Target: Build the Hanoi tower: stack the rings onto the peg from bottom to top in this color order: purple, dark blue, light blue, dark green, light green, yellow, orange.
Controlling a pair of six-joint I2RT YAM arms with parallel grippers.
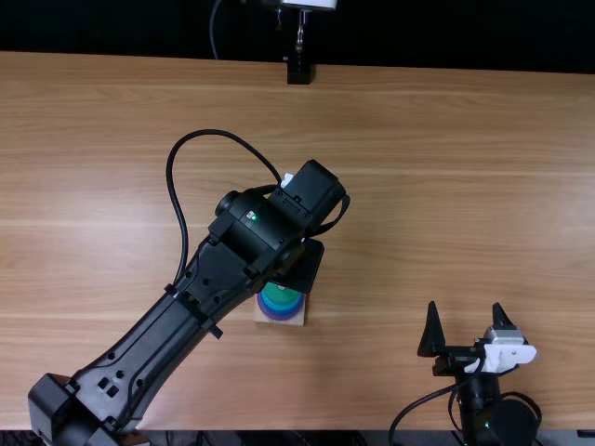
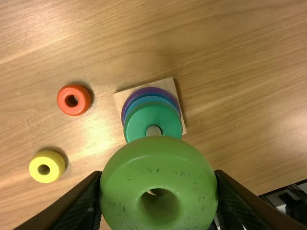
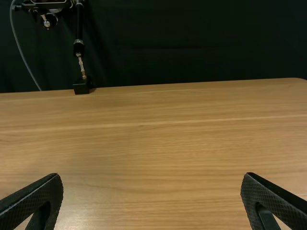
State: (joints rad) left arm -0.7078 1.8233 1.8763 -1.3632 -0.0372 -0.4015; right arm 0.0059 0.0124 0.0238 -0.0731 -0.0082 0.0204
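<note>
In the top view the left gripper (image 1: 303, 264) is over the wooden base (image 1: 294, 319), partly covering its rings. Seen from the left wrist, the left gripper (image 2: 159, 179) is shut on the light green ring (image 2: 158, 152), held above the near side of the peg (image 2: 153, 130). On the peg lie a purple ring (image 2: 125, 106), blue rings (image 2: 151, 99) and, uppermost, the dark green ring (image 2: 153, 113). The orange ring (image 2: 64, 100) and yellow ring (image 2: 52, 164) lie loose beside the base. The right gripper (image 1: 466, 318) stands open at lower right; its wrist view shows the right gripper (image 3: 151, 181) empty.
The black left arm (image 1: 167, 330) reaches across the table (image 1: 446, 167) from lower left. A black stand (image 1: 299, 71) rises at the far edge. Its cable loops left of the wrist.
</note>
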